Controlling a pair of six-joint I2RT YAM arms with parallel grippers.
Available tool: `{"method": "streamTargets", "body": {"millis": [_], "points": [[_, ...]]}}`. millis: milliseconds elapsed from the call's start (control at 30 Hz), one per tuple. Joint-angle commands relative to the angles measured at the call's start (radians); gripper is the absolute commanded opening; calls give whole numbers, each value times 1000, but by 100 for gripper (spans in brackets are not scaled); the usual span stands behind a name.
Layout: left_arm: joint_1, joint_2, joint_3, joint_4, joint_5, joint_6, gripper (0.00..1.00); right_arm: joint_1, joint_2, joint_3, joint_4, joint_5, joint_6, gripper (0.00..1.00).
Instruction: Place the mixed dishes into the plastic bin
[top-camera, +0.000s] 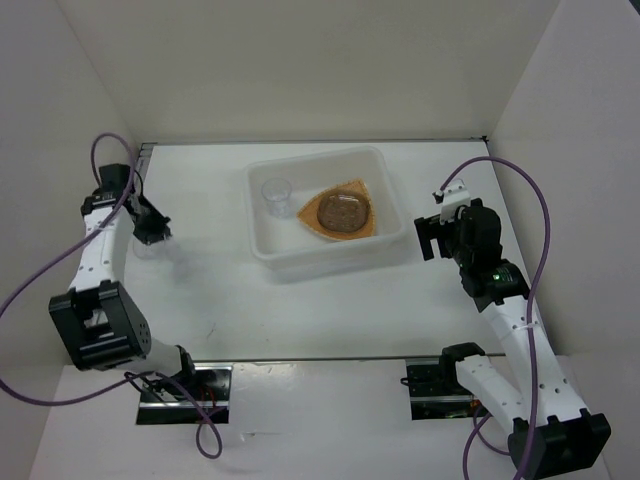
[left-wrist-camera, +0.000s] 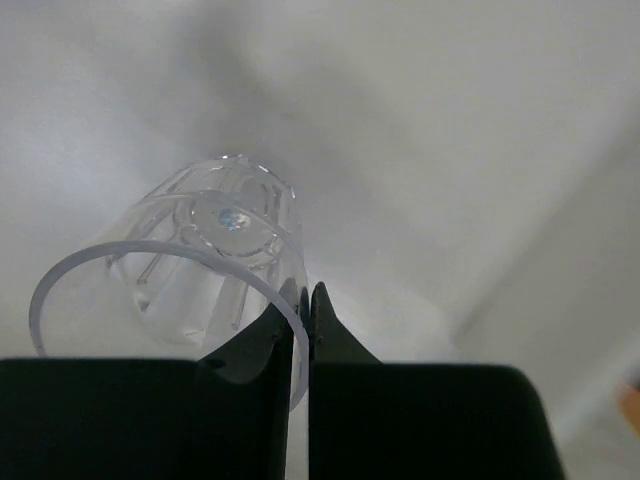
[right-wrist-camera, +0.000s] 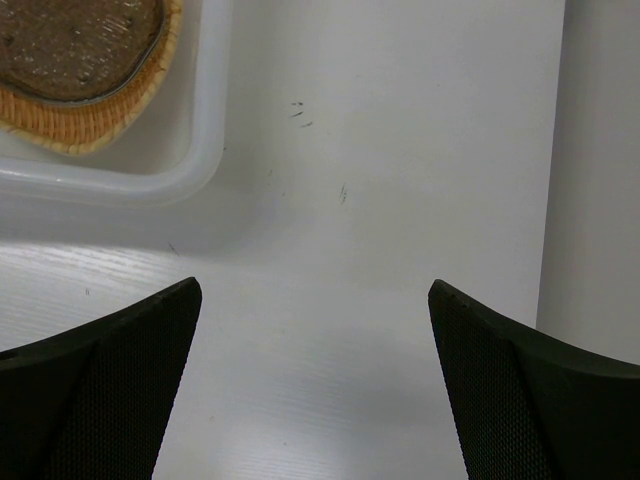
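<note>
At 9 o'clock on the tabletop (top-camera: 300, 310): left claw (left-wrist-camera: 305, 295) clamped onto the rim wall of a clear cup (left-wrist-camera: 200, 260), well outside the plastic bin (top-camera: 265, 255).

In the bin: orange plate (top-camera: 312, 222), one grey-brown plate (top-camera: 343, 211) resting on it, second cup (top-camera: 275, 193) at its 9.

Right claw (right-wrist-camera: 313, 290) at 3 o'clock, spread wide, empty.

Judged nearly done; only the held cup is seen yet to go in.

No labels or writing legible.

- Bright, even, diffuse light from above; white table (top-camera: 330, 310) and walls (top-camera: 300, 70) close to washed out around the plastic bin (top-camera: 330, 258).
- Soft grey shadow on the table along the bin's near side, plainest in the right wrist view; table grain sharp there.
- Left of the bin, left wrist view: clear cup (left-wrist-camera: 210, 260) in focus with small glints, backdrop blurred grey.
</note>
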Motion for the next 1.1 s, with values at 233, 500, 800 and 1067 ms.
{"method": "streamTargets", "body": {"millis": [233, 500, 800, 1067], "points": [[-403, 133, 646, 47, 492, 271, 0, 7, 4, -5, 40, 9, -5, 99], [-716, 352, 719, -146, 100, 412, 0, 7, 4, -5, 49, 27, 4, 99], [-794, 477, 660, -89, 8, 421, 0, 7, -6, -5, 49, 27, 4, 99], [-803, 555, 626, -43, 17, 421, 4, 7, -6, -5, 49, 27, 4, 99]]}}
